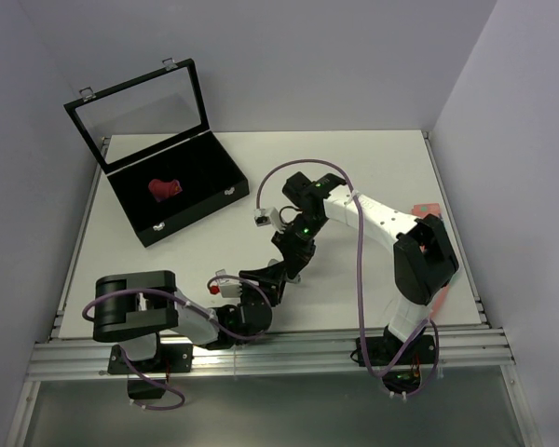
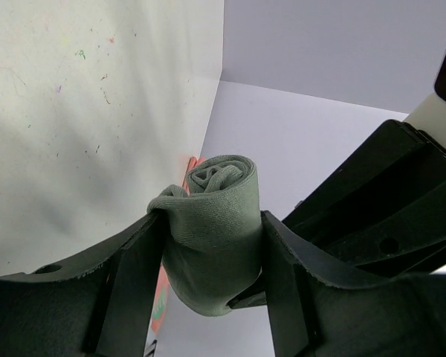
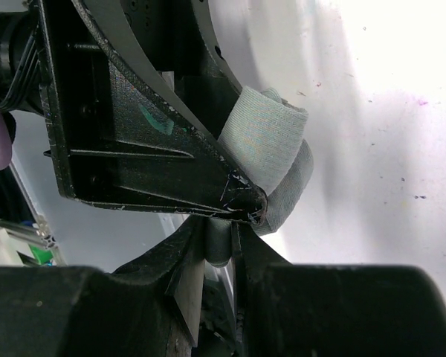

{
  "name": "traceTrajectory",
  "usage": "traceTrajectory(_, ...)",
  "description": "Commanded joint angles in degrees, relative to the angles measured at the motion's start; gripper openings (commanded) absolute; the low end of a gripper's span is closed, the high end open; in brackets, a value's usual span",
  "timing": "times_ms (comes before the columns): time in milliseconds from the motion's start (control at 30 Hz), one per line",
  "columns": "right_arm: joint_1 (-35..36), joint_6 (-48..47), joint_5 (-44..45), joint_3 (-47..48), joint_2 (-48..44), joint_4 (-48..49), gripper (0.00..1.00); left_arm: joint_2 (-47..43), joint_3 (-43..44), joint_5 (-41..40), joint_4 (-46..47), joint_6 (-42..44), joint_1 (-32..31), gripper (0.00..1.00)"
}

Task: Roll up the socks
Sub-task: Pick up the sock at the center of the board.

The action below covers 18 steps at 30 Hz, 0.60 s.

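Note:
The grey sock (image 2: 215,223) is rolled into a tight bundle and held in the air between the fingers (image 2: 137,282) of my left gripper (image 2: 212,219), which is still part open. My right gripper (image 3: 221,234) meets it from the far side and pinches a fold of the same grey sock (image 3: 271,141). In the top view both grippers, left (image 1: 270,287) and right (image 1: 287,268), meet above the table's near middle, and they hide the sock there. A magenta-red rolled bundle (image 1: 165,189) lies in the black case (image 1: 205,200).
The black case stands open at the back left with its glass lid (image 1: 140,112) up. A salmon-pink sock (image 1: 429,209) lies at the table's right edge, partly under the right arm; it also shows in the left wrist view (image 2: 160,297).

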Motion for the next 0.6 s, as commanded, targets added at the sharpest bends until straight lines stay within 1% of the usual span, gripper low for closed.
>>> traceTrajectory(0,2.6,2.1,-11.2,1.9,-3.4,0.8,0.15,-0.9,-0.2,0.7,-0.1,0.0,-0.5,0.59)
traceTrajectory(33,2.6,2.6,-10.7,1.8,-3.5,1.5,0.15,-0.6,-0.7,0.1,3.3,0.6,-1.0,0.58)
traceTrajectory(67,2.6,2.7,-10.7,1.6,-3.5,1.8,0.15,-0.4,-1.2,-0.1,4.3,1.2,-1.2,0.58)
traceTrajectory(200,2.6,1.5,-12.2,2.0,-2.6,0.1,0.15,-0.1,-1.7,-0.2,3.8,0.1,-1.3,0.58)
traceTrajectory(267,2.6,1.4,-12.3,2.1,-2.5,-0.3,0.15,0.2,-2.4,-0.4,6.9,1.2,-1.3,0.58)
traceTrajectory(567,2.7,-0.8,-14.4,3.5,-0.8,-3.6,0.15,-1.7,-2.7,-1.4,5.8,2.4,-1.1,0.55)
